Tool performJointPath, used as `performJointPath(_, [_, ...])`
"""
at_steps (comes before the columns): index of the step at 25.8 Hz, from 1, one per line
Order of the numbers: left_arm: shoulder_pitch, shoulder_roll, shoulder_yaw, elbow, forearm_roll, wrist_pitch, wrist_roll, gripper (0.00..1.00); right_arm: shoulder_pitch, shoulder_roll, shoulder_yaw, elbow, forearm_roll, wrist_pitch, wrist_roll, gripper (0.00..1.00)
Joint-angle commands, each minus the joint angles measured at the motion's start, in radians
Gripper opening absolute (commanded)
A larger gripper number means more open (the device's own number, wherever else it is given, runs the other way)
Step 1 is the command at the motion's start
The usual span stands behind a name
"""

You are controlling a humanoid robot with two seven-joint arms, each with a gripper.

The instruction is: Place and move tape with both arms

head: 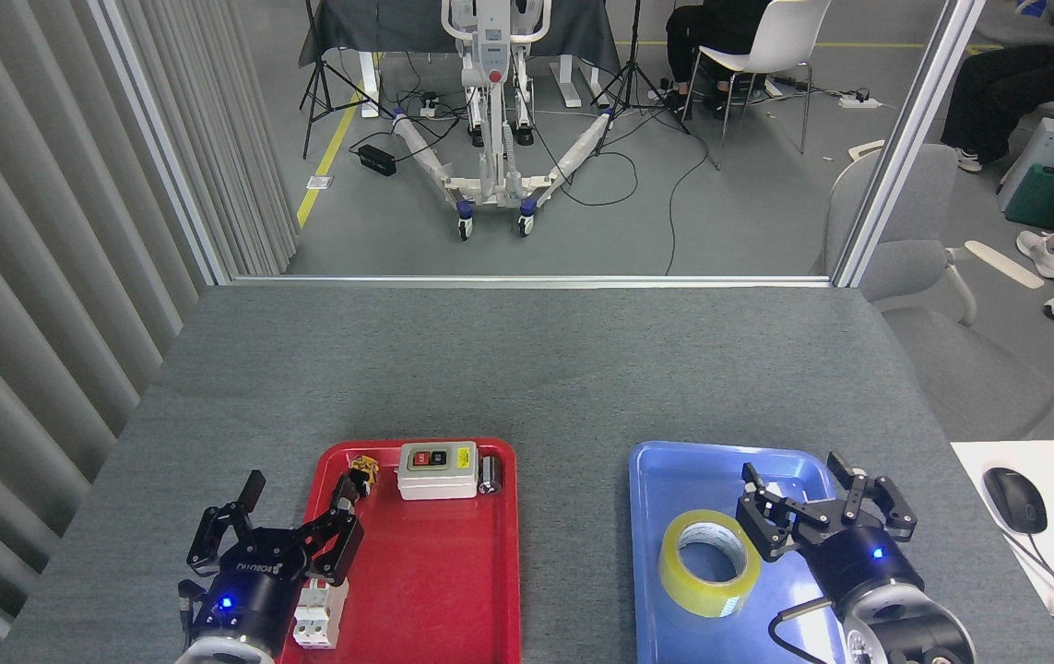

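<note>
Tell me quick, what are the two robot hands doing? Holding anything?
Left end effector: open, holding nothing.
Right end effector: open, empty; the tape lies beside it in the blue tray.

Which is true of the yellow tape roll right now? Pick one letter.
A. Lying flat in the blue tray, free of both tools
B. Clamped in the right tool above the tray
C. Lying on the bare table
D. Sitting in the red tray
A: the tape lies flat, hole up, in the blue tray, with the right tool open beside it.
</note>
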Motion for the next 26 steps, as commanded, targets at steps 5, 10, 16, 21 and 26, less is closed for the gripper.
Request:
performJointPath(5, [-0.013,-0.001,-0.002,-0.001,0.003,-0.009,0.003,0.99,0.054,0.050,0.007,0.025,-0.011,-0.044,-0.334,1.00])
performJointPath(10, [-0.016,0.011,-0.001,-0.006,-0.003,-0.011,0.025,0.99,0.126,0.100,0.005,0.041,-0.012,-0.058,-0.334,1.00])
performJointPath(16, [0.030,-0.001,-0.007,0.049,-0.030,-0.005,0.080,0.99,0.131,0.149,0.007,0.046,-0.032,0.046,-0.326,1.00])
performJointPath(21, [0.042,-0.001,-0.007,0.045,-0.030,-0.009,0.080,0.99,0.133,0.156,0.005,0.048,0.000,0.069,-0.263,1.00])
performJointPath(26, [0.045,0.003,-0.017,0.040,-0.030,-0.049,0.080,0.99,0.133,0.154,0.005,0.049,0.005,0.064,-0.266,1.00])
